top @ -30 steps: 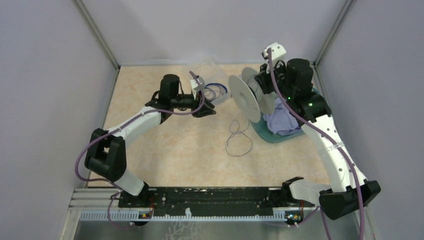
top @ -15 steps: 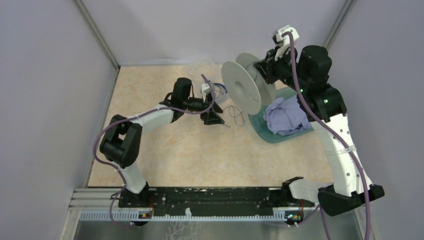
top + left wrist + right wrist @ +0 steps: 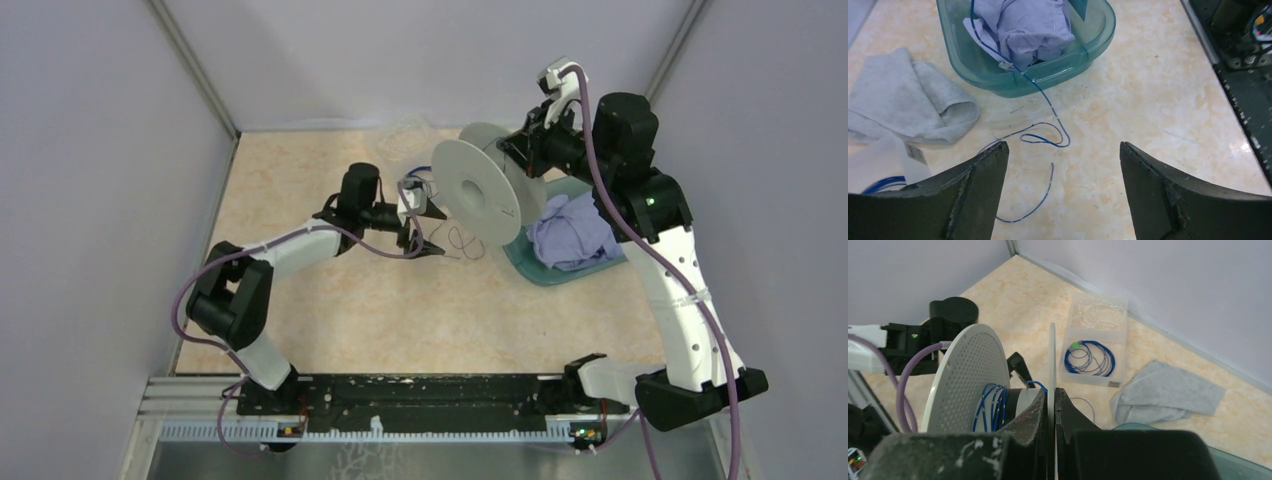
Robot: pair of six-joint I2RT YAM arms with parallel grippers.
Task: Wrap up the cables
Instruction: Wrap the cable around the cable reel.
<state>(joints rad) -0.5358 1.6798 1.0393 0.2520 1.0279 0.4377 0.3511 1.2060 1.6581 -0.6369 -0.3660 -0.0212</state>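
Observation:
The cable is a very thin dark wire that looks bluish close up. It lies in loose loops on the table (image 3: 458, 240), (image 3: 1048, 137), and one strand rises past the tub. Several turns sit on the hub (image 3: 990, 407) of the pale grey spool (image 3: 475, 190). My right gripper (image 3: 525, 150), (image 3: 1053, 395) is shut on the spool's thin near flange (image 3: 1052, 355) and holds the spool tilted in the air. My left gripper (image 3: 425, 247), (image 3: 1063, 145) is open and empty, low over the table. A loose cable end (image 3: 1052, 167) lies between its fingers.
A teal tub (image 3: 530, 268), (image 3: 1048, 75) holding a lilac cloth stands right of the loops. A grey towel (image 3: 908, 105), (image 3: 1168, 395) lies behind it. A clear box (image 3: 1095, 340) holds a bright blue coil with a green end. Grey walls enclose the table.
My right arm lifted the spool and carried it left toward the table's middle. My left gripper moved slightly back and down, toward the loops, which have drawn in toward the spool.

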